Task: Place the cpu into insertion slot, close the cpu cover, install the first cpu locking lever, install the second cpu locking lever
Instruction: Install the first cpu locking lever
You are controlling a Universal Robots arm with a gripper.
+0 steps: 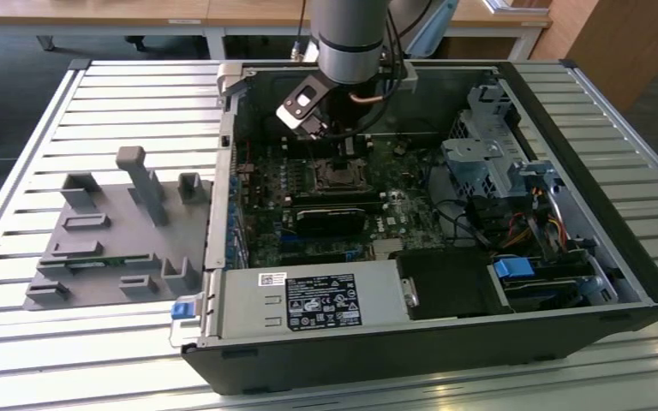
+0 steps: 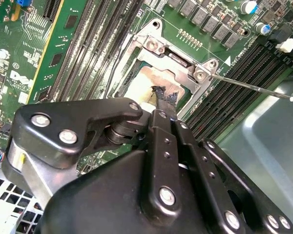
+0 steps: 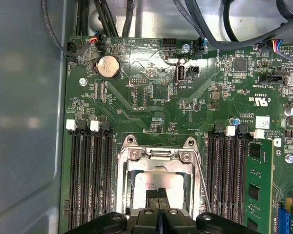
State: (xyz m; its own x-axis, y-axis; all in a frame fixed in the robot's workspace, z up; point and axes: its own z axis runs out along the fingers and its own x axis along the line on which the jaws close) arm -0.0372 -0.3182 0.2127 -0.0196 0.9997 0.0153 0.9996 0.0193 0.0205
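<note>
The cpu (image 3: 151,183) (image 2: 141,87), pale and silvery, lies flat in the insertion slot (image 1: 335,175) on the green motherboard. The silvery cpu cover (image 3: 156,165) lies down around it, with the chip's top showing through its cut-out. A thin wire locking lever (image 2: 249,87) (image 3: 201,180) sticks out from one corner of the socket, away from the frame. My gripper (image 3: 158,197) (image 2: 163,97) (image 1: 346,145) is shut with nothing between its fingers. Its black tips are over the chip's top near one edge. I cannot tell whether they touch it.
Long black memory slots (image 3: 90,175) flank the socket, and a green card (image 3: 259,185) stands beside one bank. A black heatsink block (image 1: 329,214), a power supply (image 1: 306,301) and drive cables (image 1: 535,227) crowd the open case. A grey fixture (image 1: 123,231) sits on the exterior view's left.
</note>
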